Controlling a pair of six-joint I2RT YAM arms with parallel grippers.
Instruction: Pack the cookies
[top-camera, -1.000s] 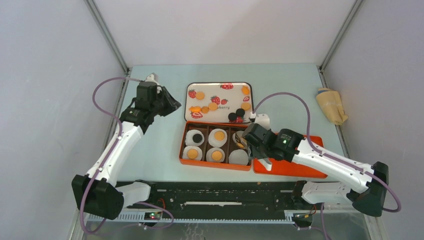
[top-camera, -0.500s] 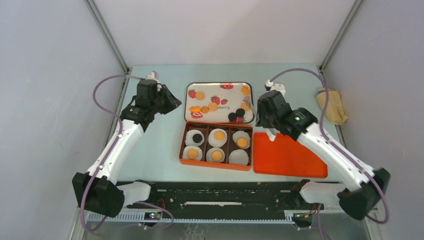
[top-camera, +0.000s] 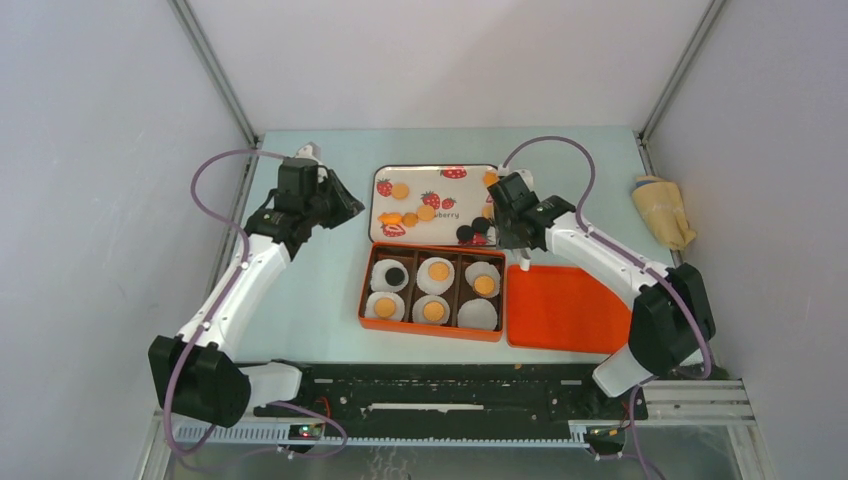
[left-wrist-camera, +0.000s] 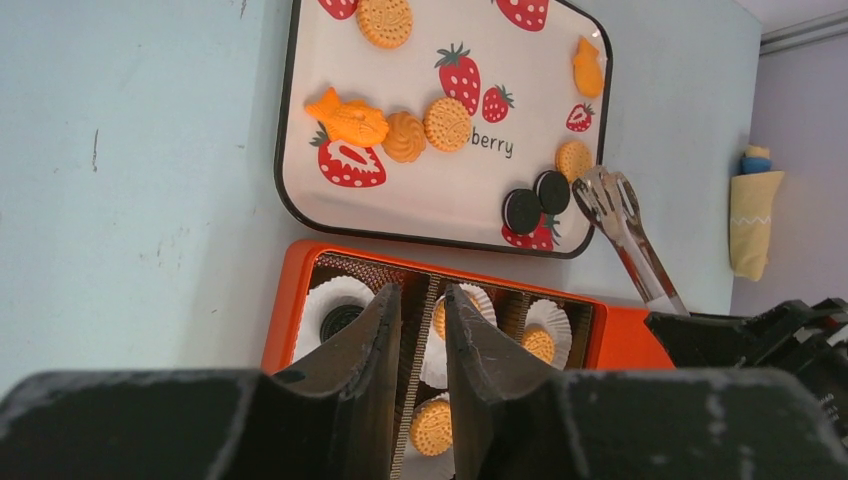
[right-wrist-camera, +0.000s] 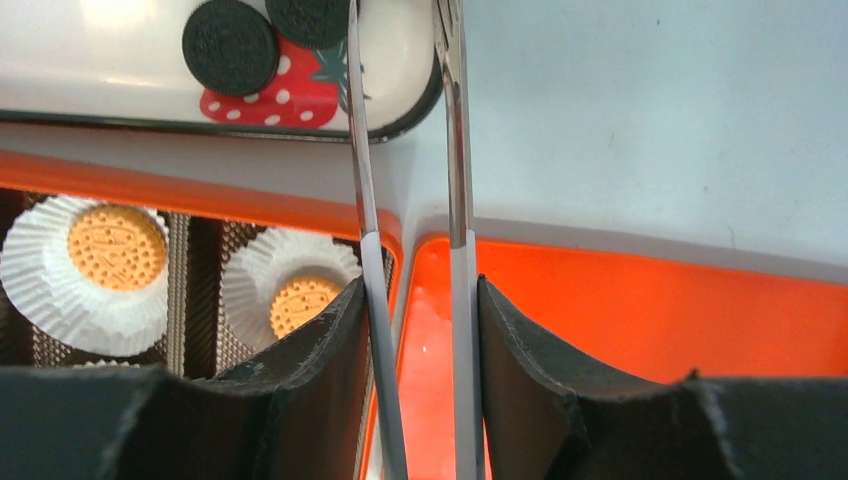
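Observation:
Golden and black cookies (top-camera: 426, 212) lie loose on the strawberry-print tray (top-camera: 437, 172). The orange box (top-camera: 362, 290) holds white paper cups; five carry a cookie (top-camera: 484, 283) and the near right cup (top-camera: 477, 315) has none. My right gripper (top-camera: 506, 232) (right-wrist-camera: 420, 285) is shut on metal tongs (right-wrist-camera: 455, 150), both tong arms pressed between its fingers. The tong tips (left-wrist-camera: 600, 188) hover at the tray's right edge beside a golden cookie (left-wrist-camera: 573, 160) and two black cookies (left-wrist-camera: 522, 211). My left gripper (top-camera: 345, 208) (left-wrist-camera: 420, 290) hangs left of the tray, its jaws slightly apart on nothing.
The orange lid (top-camera: 565, 308) lies flat right of the box. A folded yellow cloth (top-camera: 662, 210) sits at the table's far right edge. Grey walls close in the table on three sides.
My right arm swung with the tongs from over the box's right side back to the tray's right edge. A golden cookie now lies in the far right cup. The left arm has hardly moved.

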